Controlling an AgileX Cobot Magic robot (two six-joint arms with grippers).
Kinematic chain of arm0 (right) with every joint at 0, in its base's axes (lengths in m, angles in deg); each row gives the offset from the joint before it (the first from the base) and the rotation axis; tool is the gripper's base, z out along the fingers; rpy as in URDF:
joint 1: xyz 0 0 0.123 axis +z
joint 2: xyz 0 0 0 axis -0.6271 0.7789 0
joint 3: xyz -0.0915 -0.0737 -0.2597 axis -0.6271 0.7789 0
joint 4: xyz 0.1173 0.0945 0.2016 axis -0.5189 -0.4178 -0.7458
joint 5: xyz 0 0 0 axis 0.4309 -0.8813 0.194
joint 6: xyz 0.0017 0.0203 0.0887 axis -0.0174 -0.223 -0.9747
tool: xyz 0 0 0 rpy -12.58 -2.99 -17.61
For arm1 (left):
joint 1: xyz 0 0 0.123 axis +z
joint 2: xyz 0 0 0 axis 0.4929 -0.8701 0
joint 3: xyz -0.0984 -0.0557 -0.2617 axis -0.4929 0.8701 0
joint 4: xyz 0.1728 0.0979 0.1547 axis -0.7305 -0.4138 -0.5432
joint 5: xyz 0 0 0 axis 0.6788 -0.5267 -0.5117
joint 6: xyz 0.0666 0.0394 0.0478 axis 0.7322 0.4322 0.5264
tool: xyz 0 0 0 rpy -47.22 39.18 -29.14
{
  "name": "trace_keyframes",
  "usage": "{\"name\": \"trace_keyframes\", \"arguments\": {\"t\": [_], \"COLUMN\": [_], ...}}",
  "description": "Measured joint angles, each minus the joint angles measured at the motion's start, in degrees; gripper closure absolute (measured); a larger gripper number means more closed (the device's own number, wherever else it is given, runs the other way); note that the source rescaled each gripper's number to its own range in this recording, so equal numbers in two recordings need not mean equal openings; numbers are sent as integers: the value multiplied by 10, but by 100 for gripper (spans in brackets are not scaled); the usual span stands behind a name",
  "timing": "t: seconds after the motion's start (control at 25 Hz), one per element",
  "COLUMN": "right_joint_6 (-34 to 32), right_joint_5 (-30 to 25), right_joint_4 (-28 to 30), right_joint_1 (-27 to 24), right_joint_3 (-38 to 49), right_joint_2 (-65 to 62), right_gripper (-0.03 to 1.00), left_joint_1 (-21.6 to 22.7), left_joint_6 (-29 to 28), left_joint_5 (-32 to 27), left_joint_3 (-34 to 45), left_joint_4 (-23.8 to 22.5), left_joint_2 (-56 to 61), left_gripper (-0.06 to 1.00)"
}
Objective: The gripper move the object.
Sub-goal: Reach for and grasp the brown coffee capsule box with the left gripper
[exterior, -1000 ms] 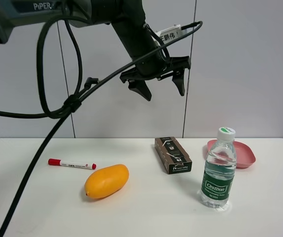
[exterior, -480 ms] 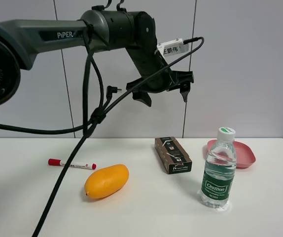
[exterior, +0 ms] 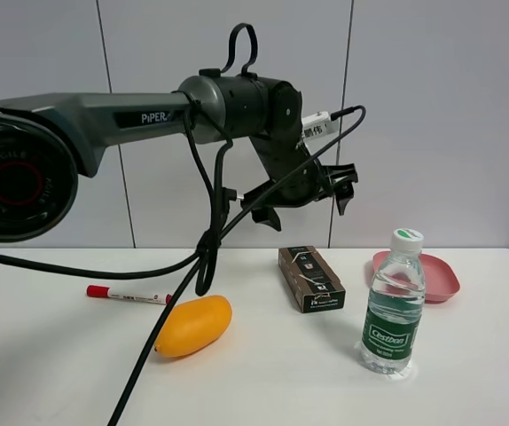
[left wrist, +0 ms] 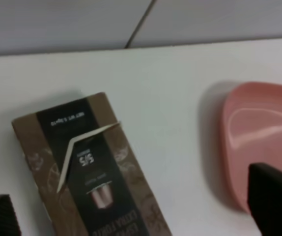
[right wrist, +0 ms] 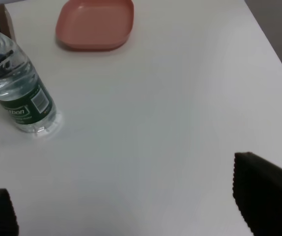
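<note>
The cardboard box [exterior: 310, 278] has brown sides and a black printed top. It lies flat on the white table [exterior: 254, 382], right of centre. My left gripper [exterior: 306, 203] hangs open in the air above the box, apart from it. In the left wrist view the box [left wrist: 92, 172] lies below my open left gripper [left wrist: 136, 216], whose two black fingertips [left wrist: 273, 196] show at the frame's edges. My right gripper [right wrist: 131, 196] is open over bare table, and its arm is out of the exterior view.
An orange-yellow mango [exterior: 191, 326] and a red-capped marker [exterior: 129, 295] lie left of the box. A water bottle [exterior: 394, 302] stands at the right front. A pink dish [exterior: 430, 273] sits behind it, also in the wrist views [left wrist: 259, 132] [right wrist: 95, 23]. Black cables [exterior: 203, 266] hang down over the table.
My left arm has come down and moved slightly right, bringing the open gripper lower and closer above the box. The objects on the table have not moved.
</note>
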Motion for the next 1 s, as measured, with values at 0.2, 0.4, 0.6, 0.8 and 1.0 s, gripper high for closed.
{"name": "trace_keyframes", "arguments": {"t": [0.2, 0.4, 0.6, 0.8, 1.0], "right_joint_6": [0, 0, 0, 0, 0], "right_joint_5": [0, 0, 0, 0, 0], "right_joint_4": [0, 0, 0, 0, 0], "right_joint_1": [0, 0, 0, 0, 0], "right_joint_3": [0, 0, 0, 0, 0], "right_joint_2": [0, 0, 0, 0, 0], "right_gripper": [-3, -3, -3, -3, -3], "left_joint_1": [0, 0, -3, -5, -7], "left_joint_6": [-4, -6, -11, -13, -13], "left_joint_5": [1, 8, 14, 21, 32], "left_joint_3": [0, 0, 0, 0, 0], "left_joint_4": [1, -7, -9, -50, -93], "left_joint_2": [-16, -38, -54, -55, -55], "left_gripper": [-6, -6, -6, -5, -5]}}
